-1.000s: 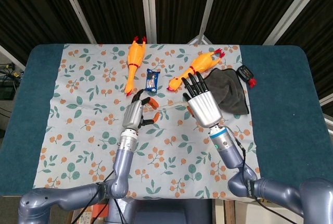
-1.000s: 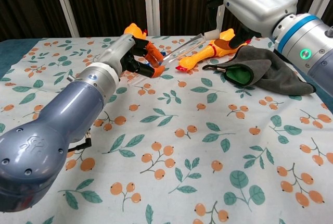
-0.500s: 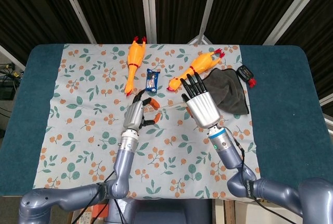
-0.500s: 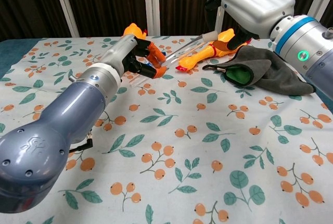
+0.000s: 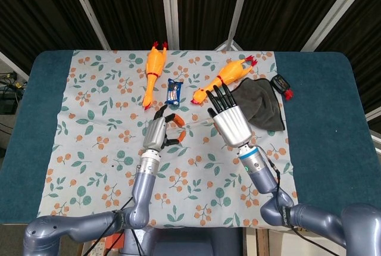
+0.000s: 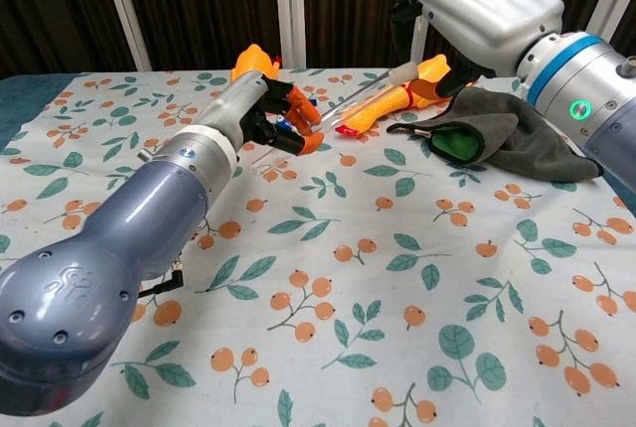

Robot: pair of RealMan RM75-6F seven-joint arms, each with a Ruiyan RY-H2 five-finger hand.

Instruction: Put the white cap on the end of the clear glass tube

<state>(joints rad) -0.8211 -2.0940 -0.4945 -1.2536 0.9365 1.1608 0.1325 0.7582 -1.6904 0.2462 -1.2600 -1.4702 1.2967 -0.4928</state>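
**Chest view: tube held between two hands**

Chest view shows the right hand [image 6: 477, 5] gripping the clear glass tube [image 6: 360, 92] at its white cap [image 6: 400, 71] end. The left hand [image 6: 270, 109] curls its orange-tipped fingers around the tube's other end, above the floral surface [image 6: 397, 278].

A white tablecloth [image 5: 89, 125] printed with orange berries and green leaves is covering a dark teal table [image 5: 321, 107], with two orange rubber chickens [image 5: 153, 71] lying toward its far edge beside a blue packet [image 5: 174, 91]. A dark grey cloth [image 5: 262, 104] is showing a green patch underneath in the chest view. The left hand [image 5: 156, 132] is showing silver with black-and-orange fingers, the right hand [image 5: 229, 119] white with black fingers.
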